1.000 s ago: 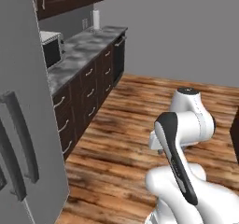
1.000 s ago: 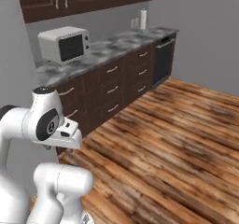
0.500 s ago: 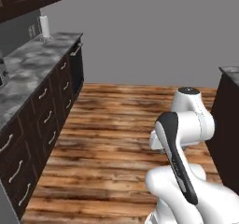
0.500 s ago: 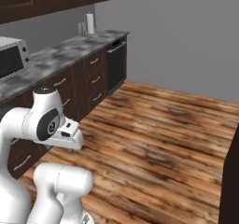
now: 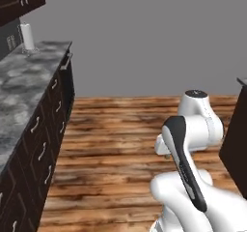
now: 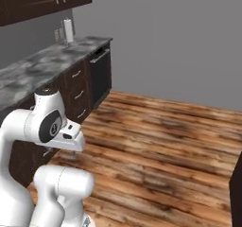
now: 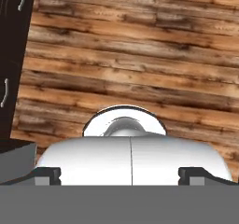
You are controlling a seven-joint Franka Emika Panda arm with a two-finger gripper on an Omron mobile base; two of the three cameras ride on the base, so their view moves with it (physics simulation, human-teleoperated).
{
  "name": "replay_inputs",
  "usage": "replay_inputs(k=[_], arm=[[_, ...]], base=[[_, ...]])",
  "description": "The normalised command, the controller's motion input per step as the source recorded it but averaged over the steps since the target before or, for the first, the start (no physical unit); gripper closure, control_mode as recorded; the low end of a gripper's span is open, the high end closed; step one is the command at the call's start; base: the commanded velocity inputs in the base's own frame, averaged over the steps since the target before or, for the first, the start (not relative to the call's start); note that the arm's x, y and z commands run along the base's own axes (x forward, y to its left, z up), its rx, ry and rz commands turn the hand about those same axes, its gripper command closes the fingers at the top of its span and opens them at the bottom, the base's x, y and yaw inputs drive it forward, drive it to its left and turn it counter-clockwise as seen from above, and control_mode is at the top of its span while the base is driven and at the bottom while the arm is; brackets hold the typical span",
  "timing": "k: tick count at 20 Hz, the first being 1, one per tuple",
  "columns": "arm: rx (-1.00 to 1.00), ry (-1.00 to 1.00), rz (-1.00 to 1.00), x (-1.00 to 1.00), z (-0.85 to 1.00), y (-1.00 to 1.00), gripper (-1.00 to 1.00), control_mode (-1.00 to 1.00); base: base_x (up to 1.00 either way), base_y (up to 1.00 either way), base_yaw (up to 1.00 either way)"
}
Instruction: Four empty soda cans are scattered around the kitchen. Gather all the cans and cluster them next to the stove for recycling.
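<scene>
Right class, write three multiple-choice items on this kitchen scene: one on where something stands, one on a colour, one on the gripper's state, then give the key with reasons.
1. Where does the white paper towel roll stand?
A. on the floor
B. at the far end of the countertop
C. inside a drawer

2. What colour are the cabinet fronts under the counter?
A. white
B. pale yellow
C. dark brown

3. How is the gripper?
A. open, holding nothing
B. shut on a can
C. shut on a handle

Key: B, it rises by the wall on the grey marbled top; C, the drawers are dark with silver handles; A, the finger tips sit wide apart in the hand view, nothing between them.
</scene>
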Motion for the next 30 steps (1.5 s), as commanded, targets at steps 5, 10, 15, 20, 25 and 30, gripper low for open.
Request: replay_inputs(k=[5, 10, 15, 20, 25, 30], arm=[[0.00, 0.00, 0.00, 0.00, 0.00, 0.00, -1.00, 1.00], [0.00, 0.00, 0.00, 0.00, 0.00, 0.00, -1.00, 1.00], [0.00, 0.00, 0.00, 0.00, 0.00, 0.00, -1.00, 1.00], [0.00, 0.00, 0.00, 0.00, 0.00, 0.00, -1.00, 1.00], [0.00, 0.00, 0.00, 0.00, 0.00, 0.00, -1.00, 1.00], [0.00, 0.00, 0.00, 0.00, 0.00, 0.00, -1.00, 1.00]], base=[[1.00, 0.12, -0.23], [1.00, 0.00, -0.26], [1.00, 0.02, -0.24], [1.00, 0.18, -0.20], [1.00, 0.31, -0.21], [1.00, 0.46, -0.27]])
